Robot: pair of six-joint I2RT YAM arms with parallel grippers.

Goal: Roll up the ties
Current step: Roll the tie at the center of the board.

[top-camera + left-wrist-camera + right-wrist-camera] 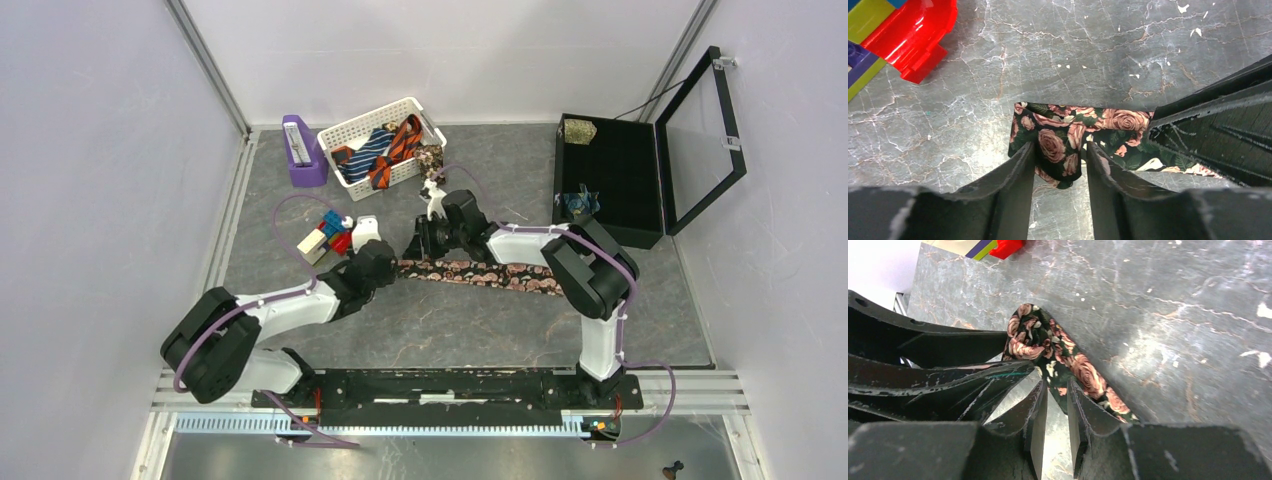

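Observation:
The dark floral tie lies flat across the table middle, and its left end is folded over. In the left wrist view my left gripper straddles that folded end, which fills the gap between the fingers. In the right wrist view my right gripper has its jaws nearly together with the tie lying beyond the tips. From above, the left gripper and right gripper meet at the tie's left end. Navy-white striped, orange-black striped and tan floral ties lie in a white basket.
Toy blocks sit just left of the grippers; the red block is near in the left wrist view. A purple box stands by the basket. An open black case at the right holds an olive-gold roll and a teal roll.

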